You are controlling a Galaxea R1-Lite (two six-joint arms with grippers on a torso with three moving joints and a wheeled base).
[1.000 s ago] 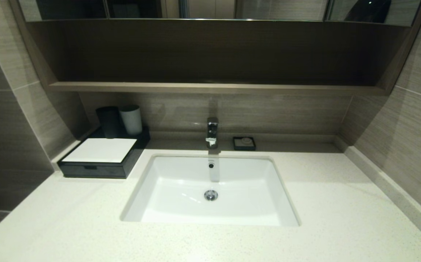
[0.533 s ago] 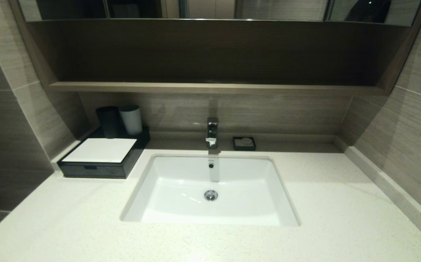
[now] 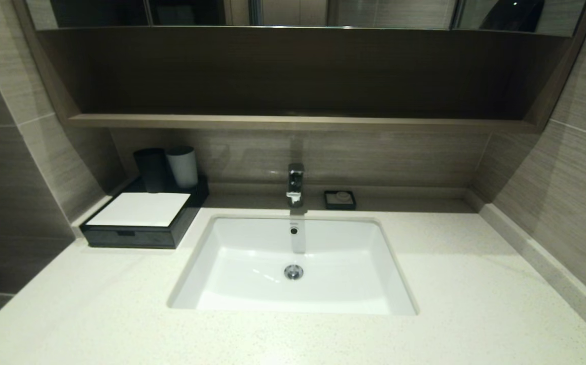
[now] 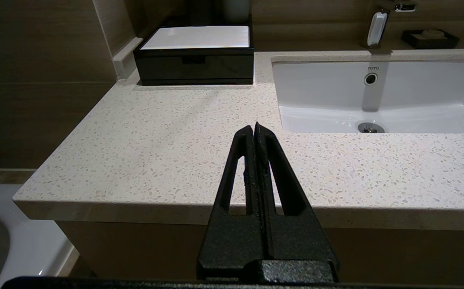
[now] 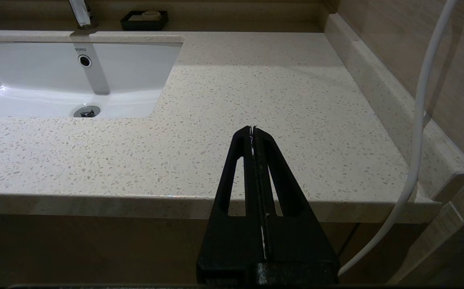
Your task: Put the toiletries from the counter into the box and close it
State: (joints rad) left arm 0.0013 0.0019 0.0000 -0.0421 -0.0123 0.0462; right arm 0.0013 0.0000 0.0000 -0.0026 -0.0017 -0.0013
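A black box [image 3: 133,234] with a white top and a front drawer sits closed at the counter's back left; it also shows in the left wrist view [image 4: 194,64]. No loose toiletries show on the speckled counter [image 3: 450,284]. My left gripper [image 4: 255,126] is shut and empty, held in front of the counter's front edge, left of the sink. My right gripper [image 5: 253,129] is shut and empty, held in front of the counter's front edge, right of the sink. Neither gripper shows in the head view.
A white sink [image 3: 293,266] with a chrome faucet [image 3: 295,183] is set in the counter's middle. A black cup [image 3: 151,170] and a white cup [image 3: 182,166] stand behind the box. A black soap dish [image 3: 339,199] sits by the faucet. A white cable [image 5: 416,120] hangs at the right wall.
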